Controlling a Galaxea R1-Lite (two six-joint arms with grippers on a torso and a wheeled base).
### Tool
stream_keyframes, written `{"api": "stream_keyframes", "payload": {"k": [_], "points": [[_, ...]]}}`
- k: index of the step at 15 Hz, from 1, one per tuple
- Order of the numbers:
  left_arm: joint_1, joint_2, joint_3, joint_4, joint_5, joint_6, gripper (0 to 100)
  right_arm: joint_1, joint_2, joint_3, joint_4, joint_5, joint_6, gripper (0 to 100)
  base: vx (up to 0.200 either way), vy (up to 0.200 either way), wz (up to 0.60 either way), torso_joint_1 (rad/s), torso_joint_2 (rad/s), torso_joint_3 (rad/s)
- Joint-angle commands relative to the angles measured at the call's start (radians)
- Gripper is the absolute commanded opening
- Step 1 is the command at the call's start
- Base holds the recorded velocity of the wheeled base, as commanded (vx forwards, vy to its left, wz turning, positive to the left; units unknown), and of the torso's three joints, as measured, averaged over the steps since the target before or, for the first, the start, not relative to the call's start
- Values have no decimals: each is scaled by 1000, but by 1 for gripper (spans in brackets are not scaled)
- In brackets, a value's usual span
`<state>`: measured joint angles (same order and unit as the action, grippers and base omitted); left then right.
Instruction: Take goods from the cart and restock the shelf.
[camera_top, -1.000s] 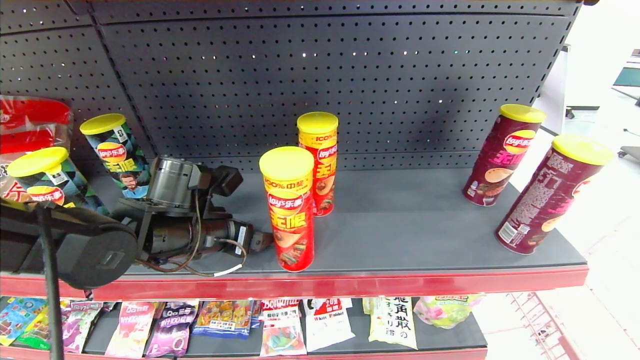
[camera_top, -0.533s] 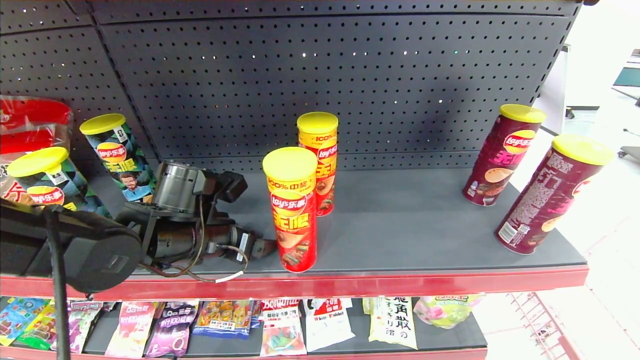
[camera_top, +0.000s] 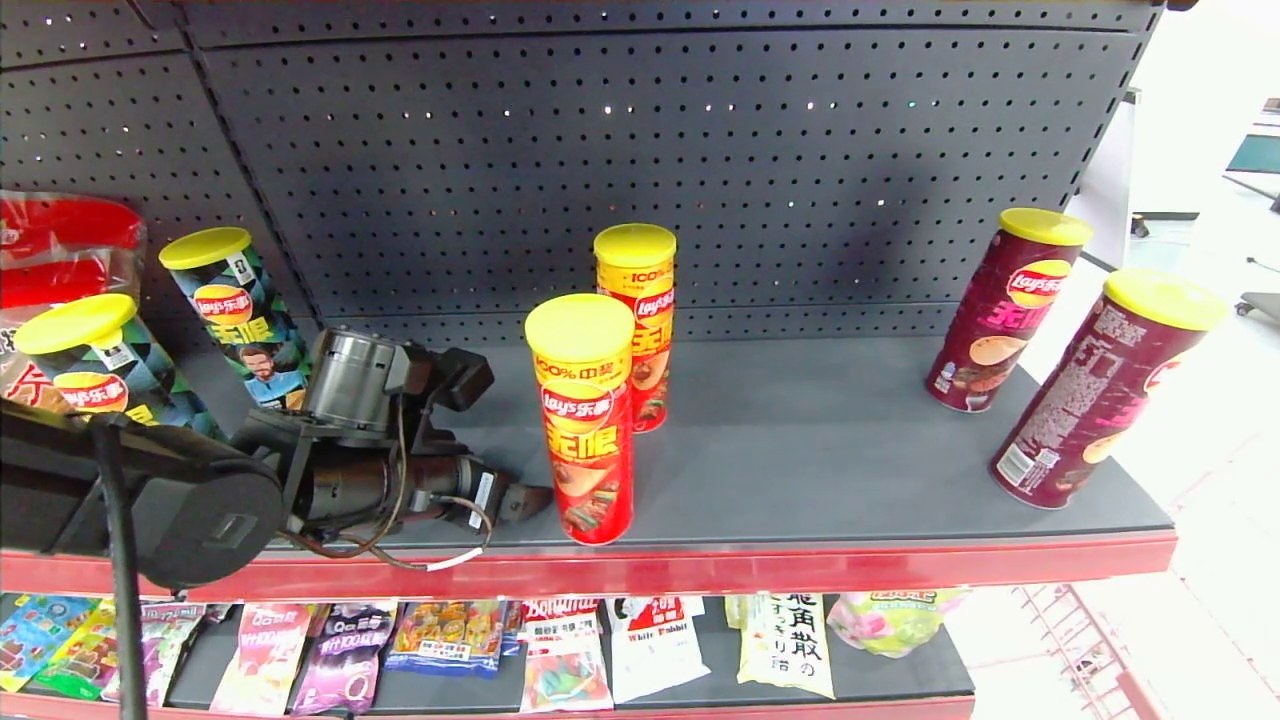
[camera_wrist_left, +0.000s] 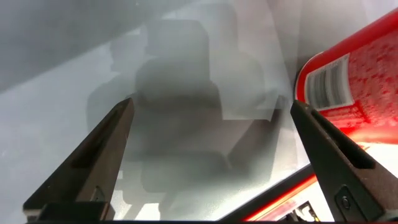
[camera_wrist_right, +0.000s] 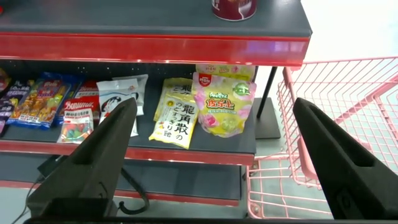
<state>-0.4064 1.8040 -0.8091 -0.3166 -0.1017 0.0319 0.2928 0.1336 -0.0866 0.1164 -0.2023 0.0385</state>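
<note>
A red chip can with a yellow lid (camera_top: 585, 420) stands upright near the front edge of the grey shelf (camera_top: 800, 450), with a second one (camera_top: 637, 320) behind it. My left gripper (camera_top: 530, 497) lies low over the shelf just left of the front can's base. In the left wrist view it (camera_wrist_left: 211, 106) is open with nothing between its fingers, and the red can (camera_wrist_left: 354, 81) stands just outside one finger. My right gripper (camera_wrist_right: 214, 102) hangs open and empty in front of the lower shelf, beside the pink cart (camera_wrist_right: 336, 137).
Two maroon cans (camera_top: 1000, 310) (camera_top: 1100, 390) stand at the shelf's right end. Two green-black cans (camera_top: 240, 310) (camera_top: 100, 360) and a red bag (camera_top: 60, 250) are on the left. Snack bags (camera_top: 560, 650) line the lower shelf. Bare shelf lies between the red and maroon cans.
The front red can shifted slightly to the right along with the left gripper, then the can came to rest. The right side of the shelf is unchanged.
</note>
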Motion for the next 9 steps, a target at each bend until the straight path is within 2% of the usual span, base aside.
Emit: {"api": "stream_keyframes", "payload": {"k": [1,9], "points": [[-3,0,-2,-1,-1,-1,100,0,3,1,0,0,0,100,0,0,0,0,0,0],[-17,20,-25,1,-6,-3,100,0,3,2,0,1,0,100,0,0,0,0,0,0]]}}
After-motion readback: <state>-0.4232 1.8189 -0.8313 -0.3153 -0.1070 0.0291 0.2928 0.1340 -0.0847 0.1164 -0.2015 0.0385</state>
